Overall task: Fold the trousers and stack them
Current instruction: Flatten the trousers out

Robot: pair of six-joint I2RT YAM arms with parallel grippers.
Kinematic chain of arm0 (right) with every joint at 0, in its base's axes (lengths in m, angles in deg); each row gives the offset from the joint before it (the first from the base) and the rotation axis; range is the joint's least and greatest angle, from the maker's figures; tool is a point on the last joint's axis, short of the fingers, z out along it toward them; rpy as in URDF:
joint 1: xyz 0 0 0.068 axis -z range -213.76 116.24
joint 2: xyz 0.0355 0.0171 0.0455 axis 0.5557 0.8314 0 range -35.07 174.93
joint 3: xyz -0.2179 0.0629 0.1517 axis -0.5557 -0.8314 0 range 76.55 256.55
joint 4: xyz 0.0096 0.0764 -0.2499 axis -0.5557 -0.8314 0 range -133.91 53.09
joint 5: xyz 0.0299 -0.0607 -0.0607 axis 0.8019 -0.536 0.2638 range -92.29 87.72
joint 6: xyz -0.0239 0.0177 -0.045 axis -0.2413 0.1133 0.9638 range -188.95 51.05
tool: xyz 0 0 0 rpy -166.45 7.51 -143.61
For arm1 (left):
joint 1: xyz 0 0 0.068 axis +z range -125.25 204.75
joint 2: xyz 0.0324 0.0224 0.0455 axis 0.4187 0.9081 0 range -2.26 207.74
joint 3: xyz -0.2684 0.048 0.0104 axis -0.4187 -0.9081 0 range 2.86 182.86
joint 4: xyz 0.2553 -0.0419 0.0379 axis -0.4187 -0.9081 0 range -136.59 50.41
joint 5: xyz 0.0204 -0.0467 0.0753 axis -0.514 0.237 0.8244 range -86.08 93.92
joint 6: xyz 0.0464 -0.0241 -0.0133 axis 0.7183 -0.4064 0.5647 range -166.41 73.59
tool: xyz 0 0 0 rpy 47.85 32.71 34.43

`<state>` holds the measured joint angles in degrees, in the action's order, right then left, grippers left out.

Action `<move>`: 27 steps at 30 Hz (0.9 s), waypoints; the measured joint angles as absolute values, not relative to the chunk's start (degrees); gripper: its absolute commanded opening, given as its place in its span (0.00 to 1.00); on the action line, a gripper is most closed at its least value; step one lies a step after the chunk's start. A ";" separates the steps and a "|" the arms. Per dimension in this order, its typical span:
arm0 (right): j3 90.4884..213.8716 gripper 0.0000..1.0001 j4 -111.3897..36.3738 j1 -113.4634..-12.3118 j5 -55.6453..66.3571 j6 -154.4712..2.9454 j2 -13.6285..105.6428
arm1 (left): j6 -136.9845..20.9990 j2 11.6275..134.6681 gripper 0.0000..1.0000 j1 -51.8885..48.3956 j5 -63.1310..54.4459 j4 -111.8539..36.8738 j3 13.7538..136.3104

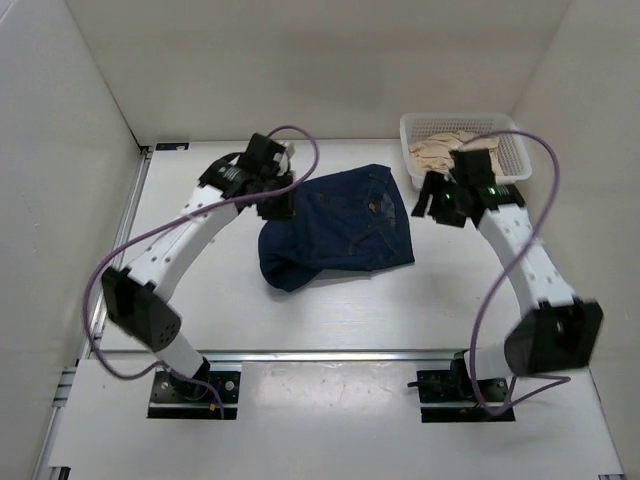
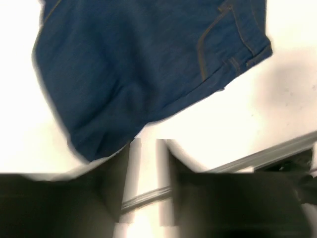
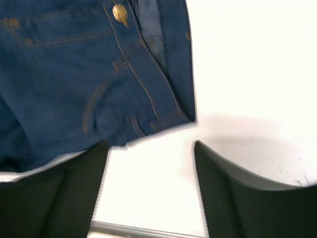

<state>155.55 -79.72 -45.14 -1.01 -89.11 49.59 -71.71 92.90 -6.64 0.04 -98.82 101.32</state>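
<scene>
**Fig.** Trousers (image 1: 340, 230) lying as a compact folded bundle on the table (image 1: 330, 320), between the two grippers.

- **Left gripper** (image 2: 144, 171): fingers slightly parted, with only table showing in the gap. It holds nothing (the wrist view is blurred). The bundle's rounded fold lies just ahead of its tips.
- **Right gripper** (image 3: 148, 188): jaws spread wide and empty, just short of the waistband corner. The brass button (image 3: 119, 12) is farther ahead.
- **Basket** (image 1: 465, 121): holds pale cloth and stands behind the right gripper, apart from the bundle.

**Handling, as judged:** The denim is probably soft and limp but fairly heavy for cloth, so any unsupported part will sag and drag. The coarse weave should resist slipping between the pads, and nothing here is fragile. The layered fold is thick, so a shallow pinch may catch only the top ply and peel the fold open.

**Best holds:** The right gripper is best placed to take the stitched waistband corner (the stiffest part). The left gripper could take the rounded fold edge, through all layers.
</scene>
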 measured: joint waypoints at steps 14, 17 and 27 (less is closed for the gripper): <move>116.53 1.00 -60.16 -38.76 19.01 -103.71 41.87 | -81.70 71.45 1.00 -0.92 3.73 -93.39 60.82; 120.97 1.00 -56.29 -38.73 20.81 -104.56 49.24 | -83.78 71.45 1.00 -3.02 3.23 -91.89 58.35; 129.78 0.46 -47.52 -38.76 23.25 -106.38 64.54 | -87.27 79.32 0.55 -5.16 4.02 -83.14 56.71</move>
<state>129.78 -47.52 -38.76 23.25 -106.38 64.54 -87.27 79.32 -5.16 4.02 -83.14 56.71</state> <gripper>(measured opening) 0.663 0.757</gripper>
